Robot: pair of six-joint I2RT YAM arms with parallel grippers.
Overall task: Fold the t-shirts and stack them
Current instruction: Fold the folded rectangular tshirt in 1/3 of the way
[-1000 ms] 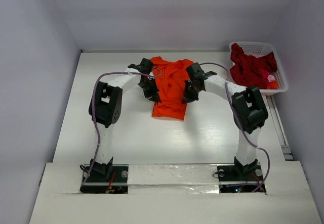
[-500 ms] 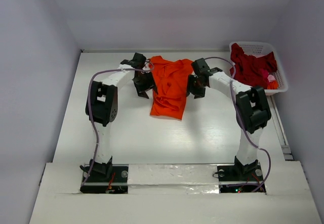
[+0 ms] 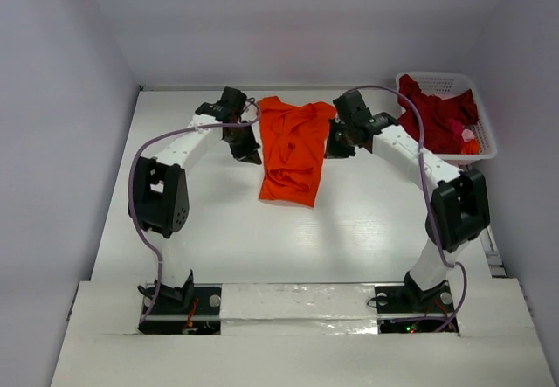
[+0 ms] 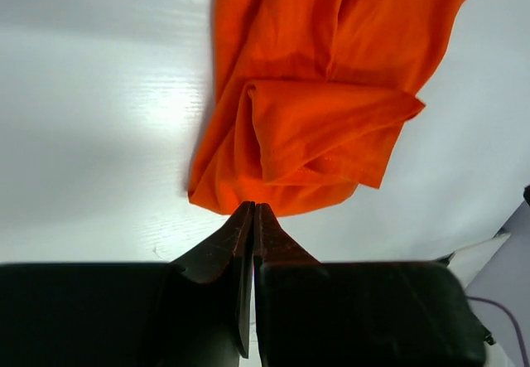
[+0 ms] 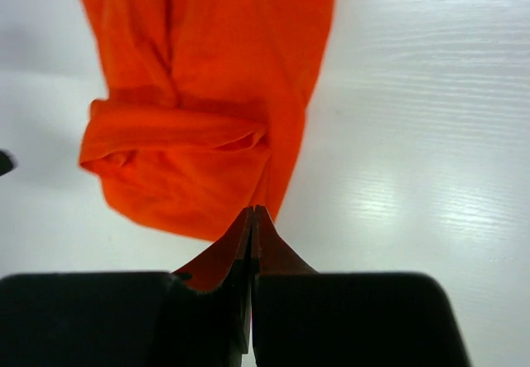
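Between both jaws, orange tee (image 3: 293, 147) lies folded narrow but rumpled, cross-fold not yet done. Left gripper (image 4: 252, 205) and right gripper (image 5: 252, 210) are clamped fully closed, empty and raised beside its side edges. Red tee (image 3: 432, 112) waits in basket (image 3: 486, 129) beyond the right jaws; no stack yet.

You've got open table (image 3: 288, 247) nearer than the orange shirt (image 3: 293, 151); basket (image 3: 434, 75) blocks the far-right corner.
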